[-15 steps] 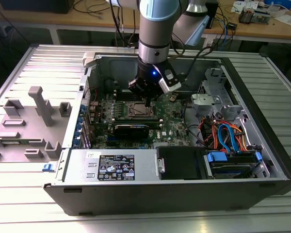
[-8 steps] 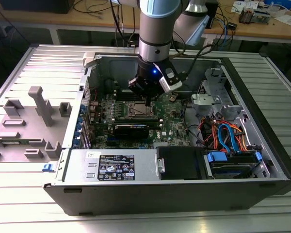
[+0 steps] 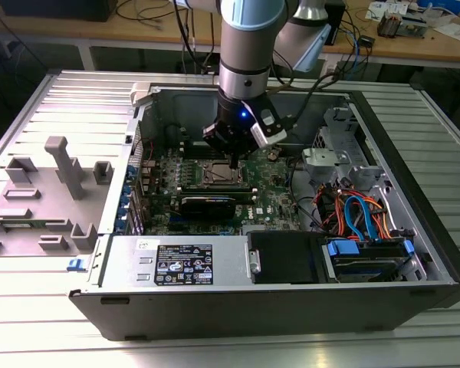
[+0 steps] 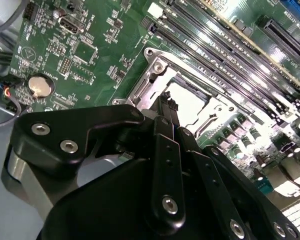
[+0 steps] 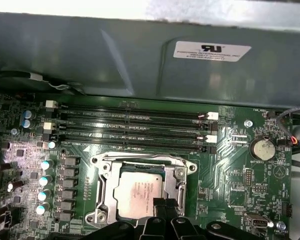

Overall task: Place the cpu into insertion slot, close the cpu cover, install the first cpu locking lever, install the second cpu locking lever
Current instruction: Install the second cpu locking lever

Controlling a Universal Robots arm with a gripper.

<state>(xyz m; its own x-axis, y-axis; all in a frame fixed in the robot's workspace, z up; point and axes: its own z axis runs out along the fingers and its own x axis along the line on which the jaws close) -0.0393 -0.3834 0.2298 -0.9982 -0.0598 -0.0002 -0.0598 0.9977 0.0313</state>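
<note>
Two closed fingertips of the gripper [image 5: 160,204] we see touching the cpu [image 5: 137,192], seated in the insertion slot [image 5: 102,172]. The cpu cover [image 5: 179,172] lies closed; motherboard [image 5: 235,170] margins surround the socket.

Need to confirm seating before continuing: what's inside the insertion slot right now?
The cpu lies inside the insertion slot, the cpu cover framing it. The gripper hides its near edge.

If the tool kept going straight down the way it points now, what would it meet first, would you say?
Most likely the edge of the square silver-grey cpu seated in the metal-rimmed insertion slot, directly below the tool; exact depth is unclear.
</note>
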